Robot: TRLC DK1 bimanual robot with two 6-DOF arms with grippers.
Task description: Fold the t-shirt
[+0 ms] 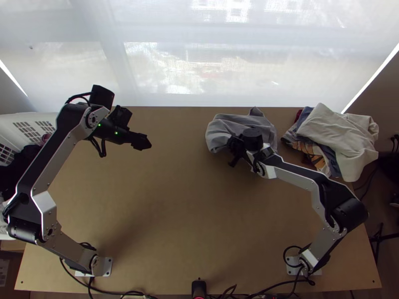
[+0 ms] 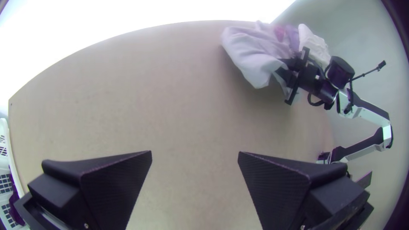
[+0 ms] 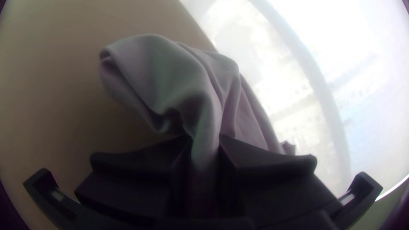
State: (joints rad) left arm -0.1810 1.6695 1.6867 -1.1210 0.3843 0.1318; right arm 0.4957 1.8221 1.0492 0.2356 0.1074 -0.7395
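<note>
Your wooden worktop (image 1: 174,214) faces a bright sheer blind (image 1: 249,65); left gripper (image 1: 142,142) spread, right gripper (image 1: 234,150) clenching grey t-shirt (image 1: 223,130).

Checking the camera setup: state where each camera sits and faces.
Top view: high over the table, near side, facing steeply down; left arm and right arm show.
Left wrist view: on its arm, facing across the table; open left gripper near, right arm beyond.
Right wrist view: on its arm, facing the window; right gripper shows, shut on t-shirt.
Shared by top and left wrist views: t-shirt, right gripper.
</note>
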